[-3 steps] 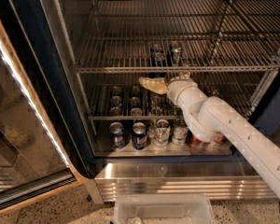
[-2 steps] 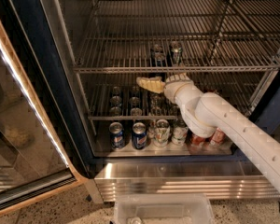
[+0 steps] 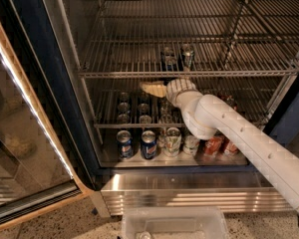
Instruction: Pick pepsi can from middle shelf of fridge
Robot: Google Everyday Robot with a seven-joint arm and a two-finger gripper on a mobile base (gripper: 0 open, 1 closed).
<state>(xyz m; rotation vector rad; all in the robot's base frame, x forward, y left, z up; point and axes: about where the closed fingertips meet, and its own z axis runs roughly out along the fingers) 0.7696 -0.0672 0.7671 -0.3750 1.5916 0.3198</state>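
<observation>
The fridge (image 3: 50,83) stands open in the camera view. On the middle shelf (image 3: 189,73) stand three cans: two dark blue pepsi cans in a row, with silver tops, and a paler can (image 3: 188,55) to their right. My gripper (image 3: 152,87), tan at the end of the white arm (image 3: 229,128), is just below the upper shelf's front rail, a little left of and lower than the pepsi cans, apart from them. It holds nothing that I can see.
Several cans on the steel floor show through the lower wire rack (image 3: 109,125). On the steel floor stand two blue cans (image 3: 136,144), white-and-green cans (image 3: 172,141) and red cans (image 3: 215,145). The glass door (image 3: 25,133) hangs open at left. A clear plastic bin (image 3: 172,223) sits below.
My gripper has shifted slightly left under the upper shelf's rail. The cans have not moved.
</observation>
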